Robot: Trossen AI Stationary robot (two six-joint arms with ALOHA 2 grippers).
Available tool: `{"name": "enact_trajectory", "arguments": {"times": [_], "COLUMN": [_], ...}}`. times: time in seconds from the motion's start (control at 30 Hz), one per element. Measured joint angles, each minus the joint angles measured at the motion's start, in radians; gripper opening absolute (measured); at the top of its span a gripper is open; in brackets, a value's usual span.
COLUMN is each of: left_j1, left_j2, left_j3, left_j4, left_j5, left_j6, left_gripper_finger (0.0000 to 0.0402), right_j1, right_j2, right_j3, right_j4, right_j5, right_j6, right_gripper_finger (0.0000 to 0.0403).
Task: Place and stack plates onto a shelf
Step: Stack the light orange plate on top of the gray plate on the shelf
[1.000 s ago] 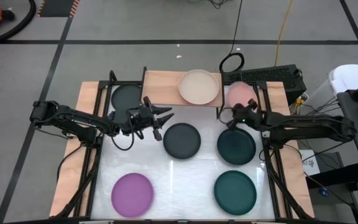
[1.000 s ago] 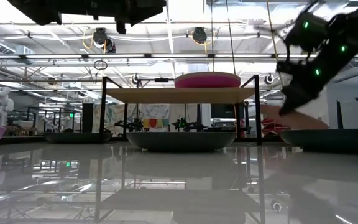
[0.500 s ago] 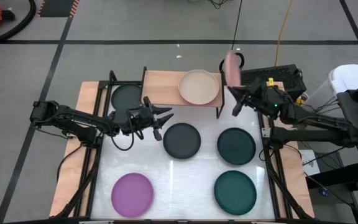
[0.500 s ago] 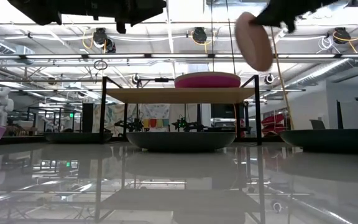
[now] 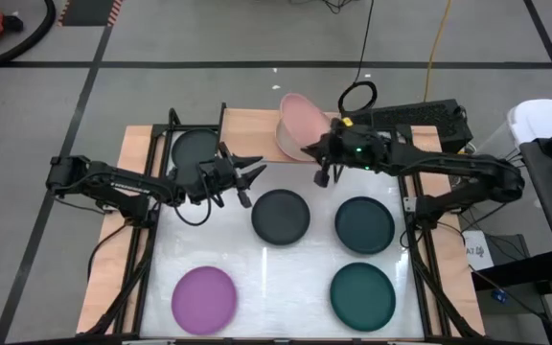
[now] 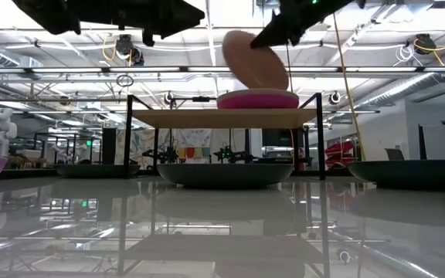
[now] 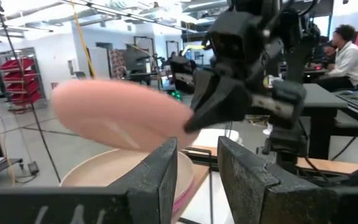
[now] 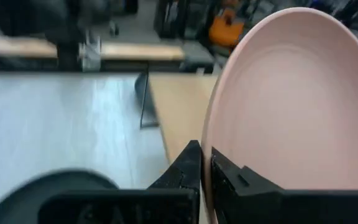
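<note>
Scanning near to far: your table's (image 5: 257,287) front edge has a purple plate (image 5: 203,298) at the front-left corner and a dark teal plate (image 5: 362,295) at the front-right. Mid-table sit a charcoal plate (image 5: 280,216) and a second teal plate (image 5: 364,224). Left gripper (image 5: 250,176) waits over the table's left-centre, just in front of the shelf (image 5: 252,134), fingers parted and empty. Another dark plate (image 5: 195,147) lies at the back-left, beside the shelf's left end. Right gripper (image 5: 307,149) is pinched on the rim of the pale pink plate (image 5: 298,123), holding it tilted above the shelf's right half, over the stack there — a beige plate (image 7: 114,174) on top with a magenta one (image 6: 258,100) under it. Step in hand, as I read it: stacking pink onto that pile. Next you'd likely need to level the plate, centre it over the beige one, lower until it seats, then let go; released tilted, it could slide off the shelf's back edge.
</note>
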Motion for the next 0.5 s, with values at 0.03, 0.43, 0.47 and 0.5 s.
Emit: {"name": "enact_trajectory", "arguments": {"times": [0.03, 0.43, 0.47, 0.5], "left_j1": [0.001, 0.002, 0.002, 0.002], "left_j2": [0.0, 0.0, 0.0, 0.0], "left_j3": [0.0, 0.0, 0.0, 0.0], "left_j4": [-0.001, -0.012, -0.013, -0.013], "left_j5": [0.0, -0.001, -0.001, -0.001], "left_j6": [0.0, -0.005, -0.005, -0.005], "left_gripper_finger": [0.012, 0.012, 0.012, 0.012], "right_j1": [0.003, 0.004, 0.006, 0.008], "right_j2": [0.018, 0.109, 0.115, 0.119], "right_j3": [0.011, 0.013, 0.013, 0.012], "right_j4": [-0.01, -0.064, -0.069, -0.071], "right_j5": [0.019, 0.149, 0.149, 0.149], "right_j6": [-0.006, -0.014, -0.015, -0.016], "right_gripper_finger": [0.0002, 0.0004, 0.0004, 0.0005]}}
